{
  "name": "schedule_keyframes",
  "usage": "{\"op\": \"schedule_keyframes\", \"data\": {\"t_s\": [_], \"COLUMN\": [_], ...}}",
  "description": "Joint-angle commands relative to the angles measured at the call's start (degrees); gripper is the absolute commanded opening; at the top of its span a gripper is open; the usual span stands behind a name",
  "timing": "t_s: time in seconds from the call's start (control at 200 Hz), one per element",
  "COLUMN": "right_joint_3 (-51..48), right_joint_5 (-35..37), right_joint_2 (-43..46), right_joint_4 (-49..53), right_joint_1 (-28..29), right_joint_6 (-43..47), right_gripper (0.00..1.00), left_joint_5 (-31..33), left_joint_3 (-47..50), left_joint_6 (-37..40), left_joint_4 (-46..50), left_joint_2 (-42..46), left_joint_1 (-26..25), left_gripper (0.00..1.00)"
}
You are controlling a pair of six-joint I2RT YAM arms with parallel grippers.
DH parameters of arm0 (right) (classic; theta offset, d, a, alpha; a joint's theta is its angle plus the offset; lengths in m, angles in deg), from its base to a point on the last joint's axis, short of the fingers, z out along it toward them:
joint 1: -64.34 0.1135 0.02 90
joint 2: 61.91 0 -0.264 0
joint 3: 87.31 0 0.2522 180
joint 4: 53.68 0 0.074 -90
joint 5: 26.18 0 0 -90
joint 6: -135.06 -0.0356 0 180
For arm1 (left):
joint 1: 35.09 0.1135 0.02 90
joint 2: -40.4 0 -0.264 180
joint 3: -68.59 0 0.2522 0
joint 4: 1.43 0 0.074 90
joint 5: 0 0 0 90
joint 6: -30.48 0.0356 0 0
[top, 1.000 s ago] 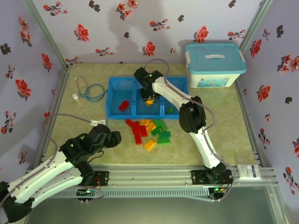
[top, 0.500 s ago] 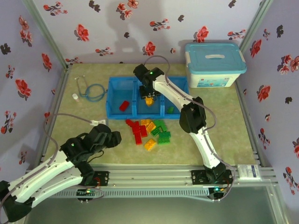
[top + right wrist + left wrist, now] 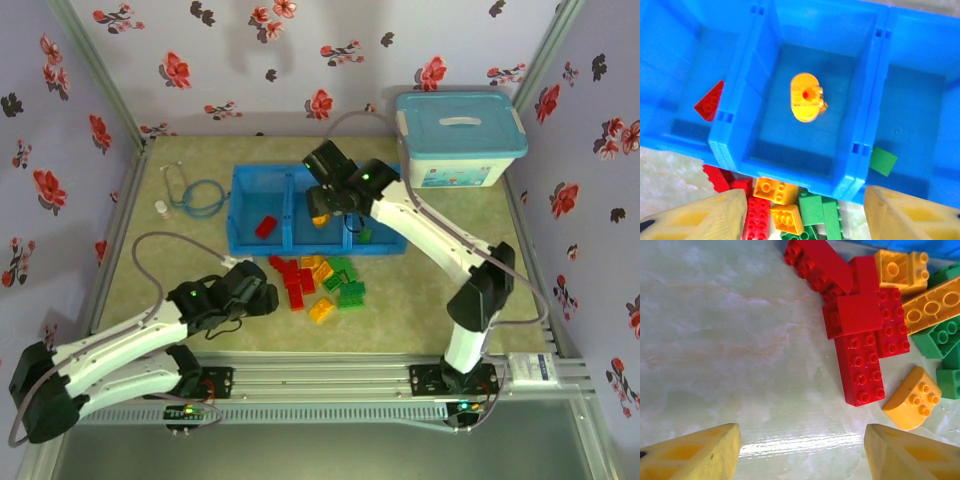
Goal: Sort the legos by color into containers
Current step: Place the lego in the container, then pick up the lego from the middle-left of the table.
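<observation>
Above the blue tray (image 3: 765, 60), the right gripper (image 3: 805, 197) hangs released and empty. A red brick (image 3: 710, 101), a yellow-orange brick (image 3: 806, 97) and a green brick (image 3: 883, 161) lie in its left, middle and right compartments. The left gripper (image 3: 802, 435), also released, hovers over the desk (image 3: 715, 340) beside the loose legos (image 3: 860, 335).

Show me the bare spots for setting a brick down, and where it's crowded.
Bare mat lies left of the lego pile, ahead of the open left gripper. The three compartments of the tray are mostly bare floor. Crowded: the pile, close up against the tray's near wall.
</observation>
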Motion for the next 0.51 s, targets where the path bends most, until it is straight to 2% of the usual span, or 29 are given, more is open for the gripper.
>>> {"op": "schedule_keyframes", "data": {"t_s": [0.0, 0.2, 0.5], "right_joint_3": [-7.41, -18.31, -31.22], "right_joint_5": [1.70, 2.22, 2.45], "right_joint_2": [4.44, 12.39, 20.67], "right_joint_4": [-5.22, -9.03, -13.17], "right_joint_1": [-0.13, -0.07, -0.23], "right_joint_6": [-2.93, -5.01, -7.97], "right_gripper": [0.64, 0.65, 0.65], "left_joint_5": [-0.38, -0.43, -0.69], "left_joint_3": [-2.34, -5.95, -12.21], "left_joint_6": [0.09, -0.46, -0.49], "left_joint_4": [-4.23, -8.68, -10.26], "left_joint_2": [-4.73, -16.56, -30.61], "left_joint_1": [-1.68, -4.44, -4.43], "left_gripper": [0.67, 0.67, 0.65]}}
